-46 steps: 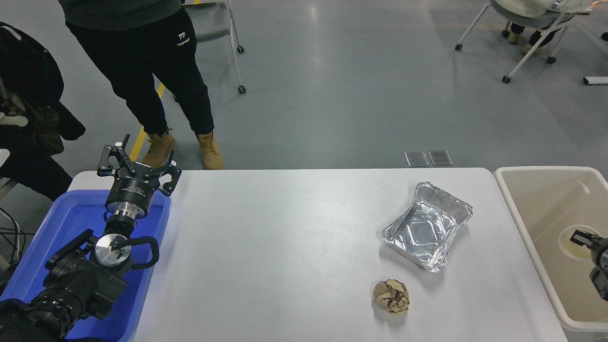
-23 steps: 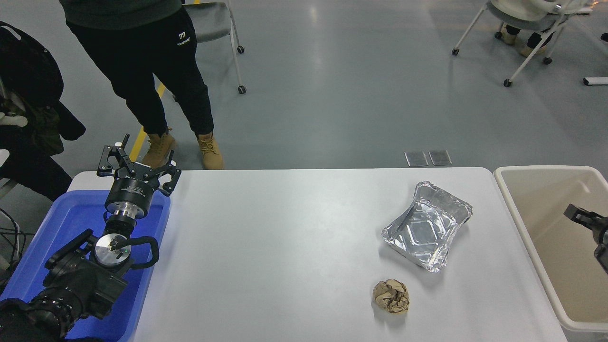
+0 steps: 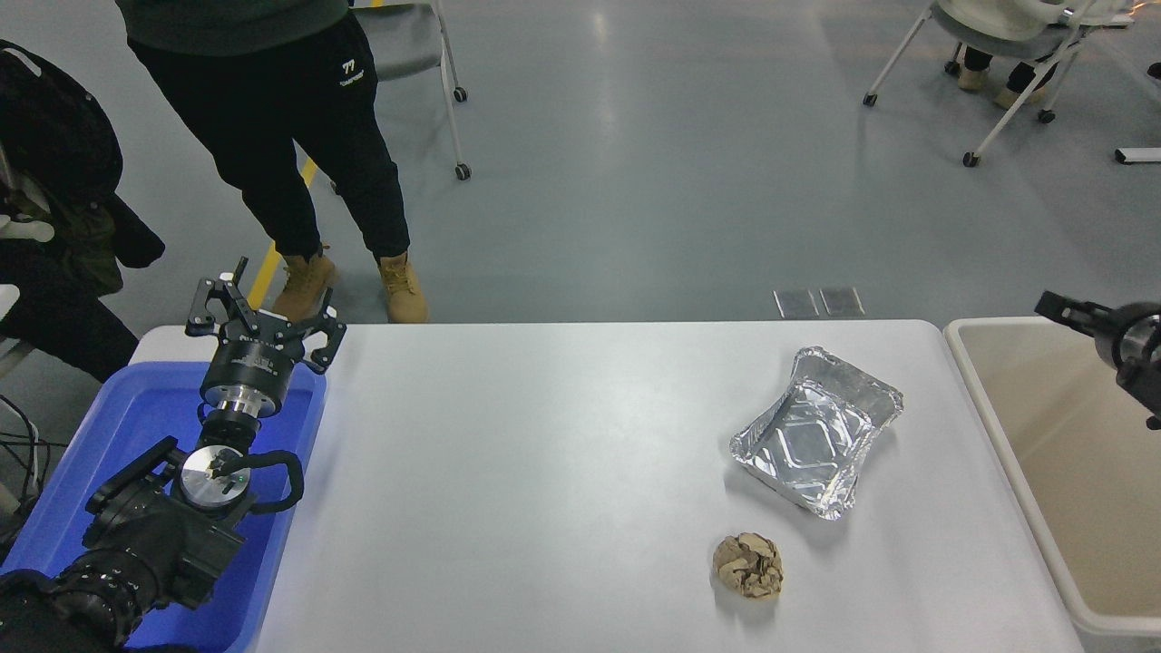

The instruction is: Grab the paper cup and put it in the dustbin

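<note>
No paper cup shows anywhere on the white surface point(image 3: 544, 472), nor in the part of the dustbin point(image 3: 998, 444) that the frame takes in at the lower right; the bin runs off the right edge, so the cup may lie in the hidden part, and I judge the drop as likely made and the step in hand as getting the arm clear of the bin. To do that well, the right end effector point(image 3: 1084, 319), which hangs at the right edge of the frame over the bin's far rim, should rise straight and high enough to miss the thick rim before it swings back. It should also pass well apart from the foil tray point(image 3: 816, 431) and the crumpled brown paper ball point(image 3: 747, 565) at the lower middle right, as both look light enough to be knocked aside. Too little of this end effector shows to tell how wide it stands, and nothing is seen in it. The left end effector point(image 3: 263, 313), parked at the middle left over the far edge of the blue tub point(image 3: 136, 408), is spread wide and empty
</note>
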Tool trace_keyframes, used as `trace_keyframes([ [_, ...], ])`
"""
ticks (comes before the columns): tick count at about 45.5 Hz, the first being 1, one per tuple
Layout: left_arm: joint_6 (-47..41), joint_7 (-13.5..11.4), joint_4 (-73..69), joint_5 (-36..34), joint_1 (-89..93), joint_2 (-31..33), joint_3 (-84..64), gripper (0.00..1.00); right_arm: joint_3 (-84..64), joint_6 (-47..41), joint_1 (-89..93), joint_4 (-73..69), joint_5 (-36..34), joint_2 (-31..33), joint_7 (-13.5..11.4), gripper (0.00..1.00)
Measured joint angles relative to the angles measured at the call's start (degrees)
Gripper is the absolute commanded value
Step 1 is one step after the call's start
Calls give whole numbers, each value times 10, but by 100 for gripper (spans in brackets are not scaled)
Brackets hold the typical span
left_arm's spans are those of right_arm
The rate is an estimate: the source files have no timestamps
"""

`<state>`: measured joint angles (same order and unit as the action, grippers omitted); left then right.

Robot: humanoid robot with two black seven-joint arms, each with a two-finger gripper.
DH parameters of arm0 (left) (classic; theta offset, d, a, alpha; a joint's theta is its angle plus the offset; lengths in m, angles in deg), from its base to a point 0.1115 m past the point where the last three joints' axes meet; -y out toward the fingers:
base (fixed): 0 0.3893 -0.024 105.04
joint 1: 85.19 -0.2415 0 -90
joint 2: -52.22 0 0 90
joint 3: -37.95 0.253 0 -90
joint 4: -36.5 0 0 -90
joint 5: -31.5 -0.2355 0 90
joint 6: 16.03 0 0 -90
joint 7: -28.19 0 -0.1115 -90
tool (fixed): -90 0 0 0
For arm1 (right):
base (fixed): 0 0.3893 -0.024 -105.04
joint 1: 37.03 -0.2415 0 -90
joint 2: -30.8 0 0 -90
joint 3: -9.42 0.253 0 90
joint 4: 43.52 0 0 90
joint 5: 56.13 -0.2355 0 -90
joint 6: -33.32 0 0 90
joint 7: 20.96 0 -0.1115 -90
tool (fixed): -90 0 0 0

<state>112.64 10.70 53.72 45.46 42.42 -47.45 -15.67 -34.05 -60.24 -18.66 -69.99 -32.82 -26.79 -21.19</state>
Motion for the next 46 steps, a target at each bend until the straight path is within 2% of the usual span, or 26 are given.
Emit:
trace_keyframes([
  [14, 0, 0, 0, 0, 0, 0, 0, 99, -92, -99, -170, -117, 1, 22, 0, 100],
  [26, 0, 0, 0, 0, 0, 0, 0, 99, -158, -217, -306, -231, 4, 25, 0, 100],
  [39, 0, 0, 0, 0, 0, 0, 0, 99, -183, -342, -427, -338, 7, 23, -1, 100],
  [46, 0, 0, 0, 0, 0, 0, 0, 99, -186, -378, -473, -369, 8, 14, -1, 100],
])
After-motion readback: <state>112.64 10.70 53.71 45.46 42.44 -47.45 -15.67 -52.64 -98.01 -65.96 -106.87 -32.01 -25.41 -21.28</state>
